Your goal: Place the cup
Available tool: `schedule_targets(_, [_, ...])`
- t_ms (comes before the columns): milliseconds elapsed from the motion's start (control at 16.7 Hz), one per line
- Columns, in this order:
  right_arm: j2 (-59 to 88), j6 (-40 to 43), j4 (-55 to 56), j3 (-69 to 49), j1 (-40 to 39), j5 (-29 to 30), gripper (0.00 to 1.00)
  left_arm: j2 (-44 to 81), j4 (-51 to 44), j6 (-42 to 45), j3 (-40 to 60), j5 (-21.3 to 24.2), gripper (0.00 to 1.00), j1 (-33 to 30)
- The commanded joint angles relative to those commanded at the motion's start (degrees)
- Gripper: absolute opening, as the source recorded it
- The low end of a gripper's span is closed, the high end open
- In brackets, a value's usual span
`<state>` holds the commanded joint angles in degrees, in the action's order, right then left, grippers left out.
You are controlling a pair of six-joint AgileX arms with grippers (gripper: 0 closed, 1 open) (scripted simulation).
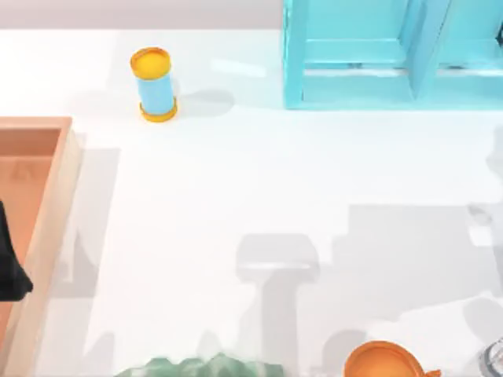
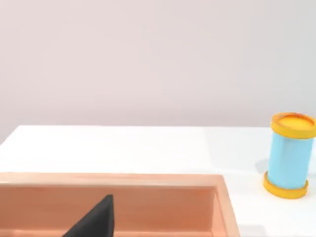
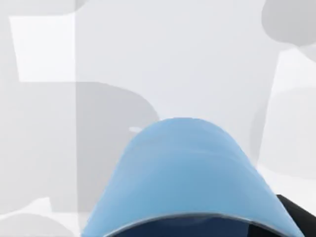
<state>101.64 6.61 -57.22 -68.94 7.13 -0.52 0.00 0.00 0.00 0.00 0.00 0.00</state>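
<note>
The cup (image 3: pixel 185 173) sits very close in the right wrist view, with a light blue outer wall and a darker blue inside at its rim. It hangs above the white table, whose shadows lie well below it. My right gripper (image 3: pixel 190 231) is shut on the cup, and one dark finger (image 3: pixel 298 217) shows beside its wall. My left gripper (image 1: pixel 11 271) is parked at the left edge over a wooden tray (image 1: pixel 49 196); its dark fingertip (image 2: pixel 96 219) pokes up in front of the tray wall (image 2: pixel 148 180).
A light-blue cylinder with orange-yellow ends (image 1: pixel 155 85) (image 2: pixel 290 155) stands at the back left. A turquoise frame (image 1: pixel 354 59) occupies the back right. An orange cup with a handle (image 1: pixel 383 363), a green object (image 1: pixel 204 367) and a grey item (image 1: pixel 493 360) line the front edge.
</note>
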Motion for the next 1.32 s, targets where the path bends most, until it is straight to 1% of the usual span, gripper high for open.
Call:
schedule_targets(180, [1.99, -0.77, 6.29, 4.46, -0.57, -0.03, 0.00, 0.00, 0.00, 0.00, 0.00, 0.00, 1.00, 0.00])
schedule_targets(480, [2.43, -1.01, 7.52, 5.62, -0.75, -0.10, 0.00, 0.00, 0.00, 0.00, 0.00, 0.00, 1.00, 0.00])
schedule_targets(1260, [2.43, -1.01, 7.52, 5.62, -0.75, -0.10, 0.98, 0.00, 0.00, 0.00, 0.00, 0.00, 1.00, 0.00])
schedule_targets(1320, [2.43, -1.01, 7.52, 5.62, -0.75, -0.10, 1.00, 0.00, 0.00, 0.00, 0.00, 0.00, 1.00, 0.00])
